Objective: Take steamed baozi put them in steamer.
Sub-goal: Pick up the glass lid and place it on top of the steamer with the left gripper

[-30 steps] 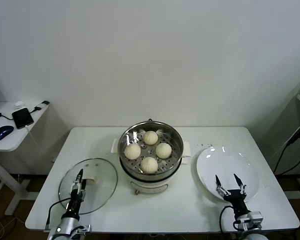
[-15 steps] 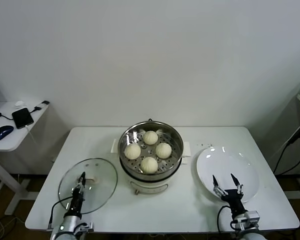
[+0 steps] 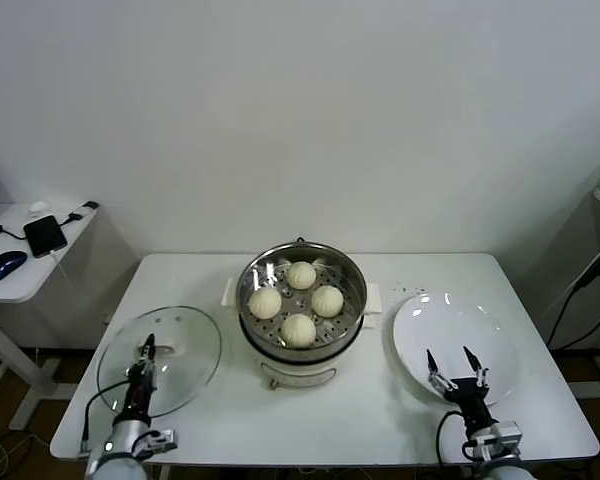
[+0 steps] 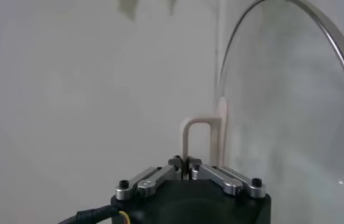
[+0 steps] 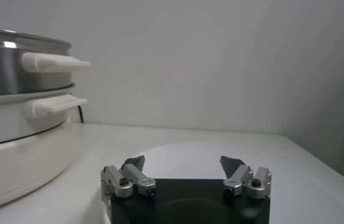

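Several cream-white baozi (image 3: 298, 329) lie on the perforated tray inside the steel steamer (image 3: 350, 318) at the table's middle. My left gripper (image 3: 146, 345) is at the near left, shut on the cream handle (image 4: 197, 135) of the round glass lid (image 3: 185, 375). In the left wrist view the lid's rim (image 4: 336, 55) curves away from my left gripper (image 4: 187, 163). My right gripper (image 3: 455, 362) is open and empty over the near edge of the bare white plate (image 3: 450, 318). In the right wrist view my right gripper (image 5: 184, 163) faces the plate (image 5: 184, 149), with the steamer (image 5: 13, 67) to one side.
A white side table (image 3: 20, 285) at the far left carries a phone (image 3: 45, 235) and a mouse (image 3: 4, 265). The wall stands right behind the main table (image 3: 380, 410). A cable (image 3: 580, 290) hangs at the right.
My left gripper has moved left with the glass lid, which now lies farther from the steamer. My right gripper has barely shifted.
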Controlling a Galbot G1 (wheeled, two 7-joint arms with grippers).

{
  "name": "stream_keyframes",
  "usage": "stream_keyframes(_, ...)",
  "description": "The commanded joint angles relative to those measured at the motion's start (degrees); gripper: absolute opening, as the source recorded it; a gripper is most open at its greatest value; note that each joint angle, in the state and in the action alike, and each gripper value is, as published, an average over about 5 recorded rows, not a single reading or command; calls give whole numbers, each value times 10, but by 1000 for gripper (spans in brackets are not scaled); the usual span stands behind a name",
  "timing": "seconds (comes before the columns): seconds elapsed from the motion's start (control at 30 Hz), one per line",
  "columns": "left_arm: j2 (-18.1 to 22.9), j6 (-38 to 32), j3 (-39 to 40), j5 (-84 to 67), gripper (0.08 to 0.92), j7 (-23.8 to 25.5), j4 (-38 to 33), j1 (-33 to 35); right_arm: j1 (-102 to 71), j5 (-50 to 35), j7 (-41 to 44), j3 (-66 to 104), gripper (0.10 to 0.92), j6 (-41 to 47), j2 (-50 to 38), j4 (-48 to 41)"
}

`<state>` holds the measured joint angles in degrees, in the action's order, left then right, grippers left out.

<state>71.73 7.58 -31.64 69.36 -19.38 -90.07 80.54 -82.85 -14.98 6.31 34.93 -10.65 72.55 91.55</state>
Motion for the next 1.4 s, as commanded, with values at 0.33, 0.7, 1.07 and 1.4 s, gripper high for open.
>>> stream_keyframes(0.33,-103,204,-10,-134,136,215,-323,6,-20,54,-33,3,823,45,-3,51)
stream_keyframes(0.7,-59,318,224,31,136,290,-363,-112,-29,56,-25,2,823,16,-3,40)
stream_keyframes(1.07,59,356,371,151,136,349,-280,-198,-31,47,-24,2,823,-1,-6,25)
stream_keyframes(1.4,157,363,425,213,136,351,-202,-221,-35,36,-28,5,823,-12,-6,17)
